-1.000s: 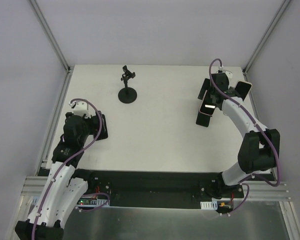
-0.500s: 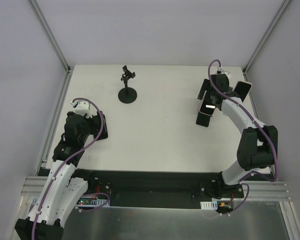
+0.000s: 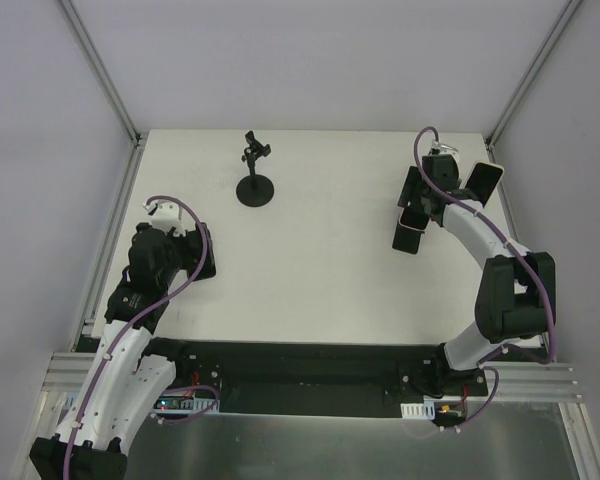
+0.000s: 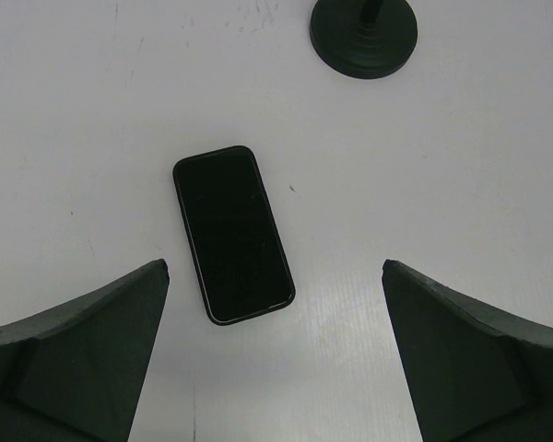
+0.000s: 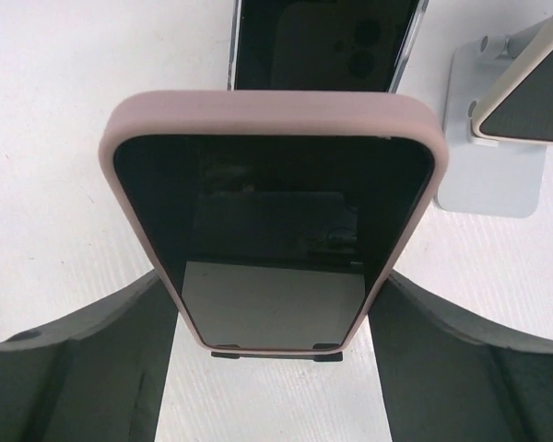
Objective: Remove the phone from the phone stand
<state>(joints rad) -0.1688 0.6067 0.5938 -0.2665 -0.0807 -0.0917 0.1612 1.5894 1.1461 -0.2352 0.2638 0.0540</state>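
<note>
A pink-cased phone (image 5: 272,212) stands tilted toward the camera in the right wrist view, its lower edge on two small black stand tabs (image 5: 226,354). My right gripper (image 5: 272,276) has a finger pressed against each side of the phone's lower half. In the top view this gripper (image 3: 412,215) is at the right of the table, over the phone (image 3: 411,228). My left gripper (image 4: 275,267) is open and empty at the near left (image 3: 202,250).
A black phone (image 4: 232,235) lies flat ahead of the left gripper. A black round-base clamp stand (image 3: 255,188) stands at the far middle, empty. A beige-cased phone on a white stand (image 5: 498,147) is right of the pink phone. Another phone (image 5: 327,41) lies beyond it.
The right wrist has moved down slightly. The bright glare on the pink phone's screen is gone from the top view. The left arm has barely moved.
</note>
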